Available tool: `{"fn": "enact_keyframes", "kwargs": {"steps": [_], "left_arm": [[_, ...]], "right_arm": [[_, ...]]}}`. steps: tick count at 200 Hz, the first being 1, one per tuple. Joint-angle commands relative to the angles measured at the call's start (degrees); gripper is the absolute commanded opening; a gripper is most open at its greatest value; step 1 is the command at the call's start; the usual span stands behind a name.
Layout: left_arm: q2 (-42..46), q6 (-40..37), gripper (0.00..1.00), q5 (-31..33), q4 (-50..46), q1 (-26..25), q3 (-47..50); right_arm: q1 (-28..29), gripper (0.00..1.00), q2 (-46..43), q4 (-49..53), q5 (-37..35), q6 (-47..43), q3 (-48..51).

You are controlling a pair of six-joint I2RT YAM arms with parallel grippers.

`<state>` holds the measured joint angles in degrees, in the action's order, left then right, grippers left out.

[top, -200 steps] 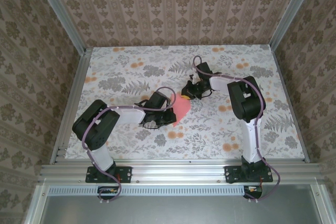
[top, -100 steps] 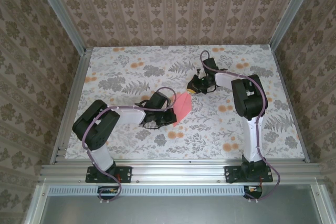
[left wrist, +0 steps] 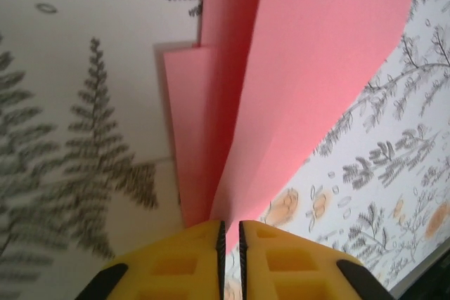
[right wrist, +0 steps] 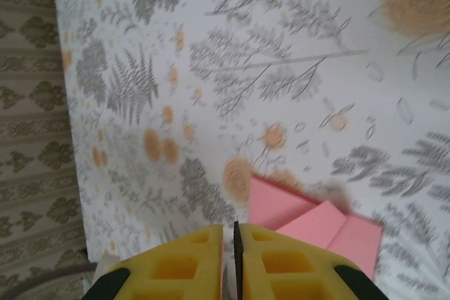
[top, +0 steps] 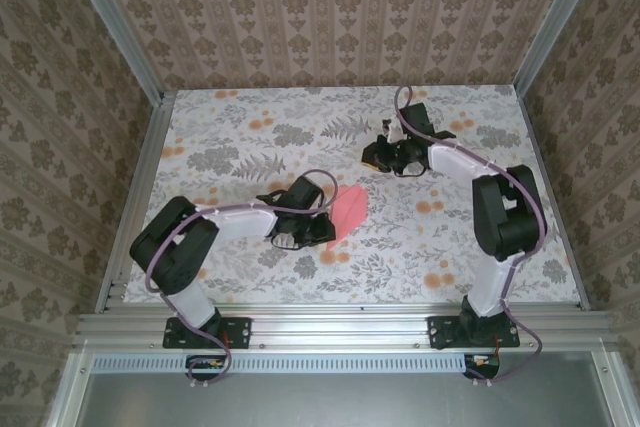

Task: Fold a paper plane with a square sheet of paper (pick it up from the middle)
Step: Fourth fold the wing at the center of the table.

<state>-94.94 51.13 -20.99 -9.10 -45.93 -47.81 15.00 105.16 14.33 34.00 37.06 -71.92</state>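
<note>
— So where's the sheet (top: 348,209)?
— Mid-worktop (top: 230,137), creased, its fold pinched between the nearly shut left fingers (left wrist: 183,258). Well apart, the right fingers (right wrist: 183,265) are closed on nothing.
— Handling?
— Probably light and floppy; grip the centre fold.

You are not looking at any readable text, label, brand, number or sign; the table cover (top: 250,147) and walls (top: 330,17) are showing floral patterns.

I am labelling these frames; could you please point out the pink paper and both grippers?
pink paper (left wrist: 302,82): left wrist view, on its broad flap.
left gripper (left wrist: 230,235): left wrist view, between its yellow fingertips.
right gripper (right wrist: 229,240): right wrist view, between its yellow fingertips.
</note>
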Motion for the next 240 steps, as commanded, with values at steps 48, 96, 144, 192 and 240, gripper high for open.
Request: {"fn": "enact_keyframes", "kwargs": {"steps": [48,96,144,192,240], "left_arm": [[14.0,-0.1,0.20,8.3,-9.8,1.3,0.3],[13.9,-2.1,0.20,6.8,-9.4,2.8,-0.1],[6.1,-4.2,0.20,4.1,-8.7,2.6,-5.7],[-1.6,-6.2,0.19,3.8,-10.5,0.9,-12.2],[-6.8,-8.2,0.16,7.8,-15.8,-1.0,-17.4]], "right_arm": [[8.7,0.14,1.9,-10.6,2.0,6.9,11.4],[10.3,0.14,7.2,-10.5,0.4,7.2,11.1],[10.4,0.15,6.7,-9.2,0.5,6.3,11.3],[8.7,0.25,-4.1,-6.2,-2.4,5.2,13.5],[5.2,0.32,-13.0,-5.6,-5.9,5.5,24.1]]}}
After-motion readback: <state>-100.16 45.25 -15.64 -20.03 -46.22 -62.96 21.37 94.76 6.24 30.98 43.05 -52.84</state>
